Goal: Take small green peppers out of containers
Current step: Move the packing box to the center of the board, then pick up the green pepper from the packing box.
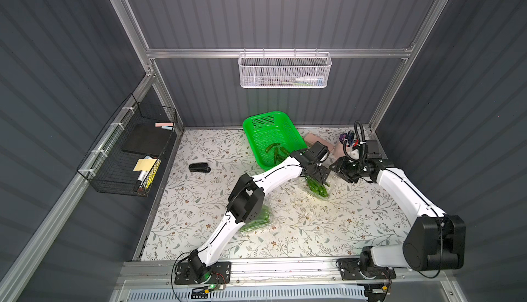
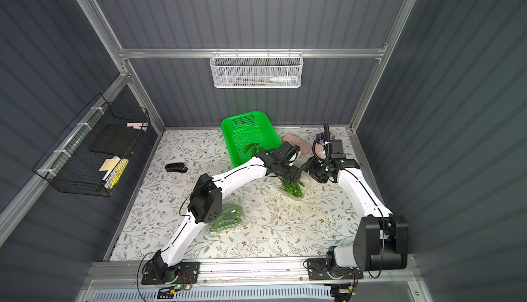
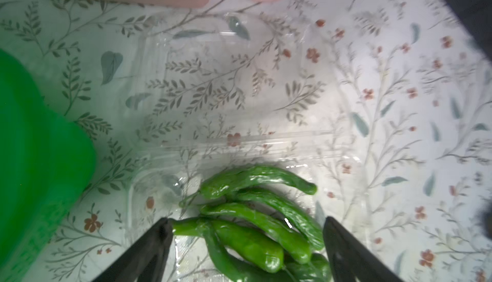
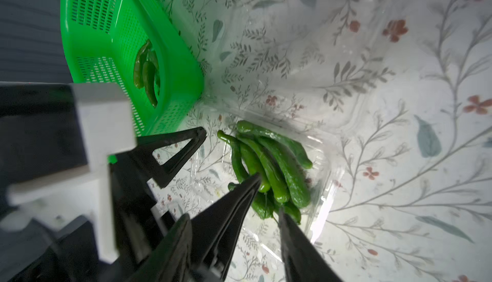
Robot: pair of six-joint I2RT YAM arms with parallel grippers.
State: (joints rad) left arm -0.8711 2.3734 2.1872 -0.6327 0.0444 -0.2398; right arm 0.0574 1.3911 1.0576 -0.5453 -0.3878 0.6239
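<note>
Floral tabletop [image 1: 342, 229], grey ribbed walls [image 1: 285, 15]. Peppers [image 3: 253, 230] in opened clear container [image 3: 226, 81], beside green basket [image 1: 256, 123]. Left gripper [image 3: 247, 220] spread wide astride peppers, nothing grasped. Right gripper [image 4: 234, 214] parted, empty. Second container [image 2: 231, 215] partly hidden under left arm [image 2: 236, 172]; plastic edges faint.

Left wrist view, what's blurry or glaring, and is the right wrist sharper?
Left wrist view: the bright green perforated plastic basket is a soft blur, the slender glossy green peppers carry white highlights. Right wrist view: the basket's holes look crisp; glare streaks the clear plastic clamshell container.
</note>
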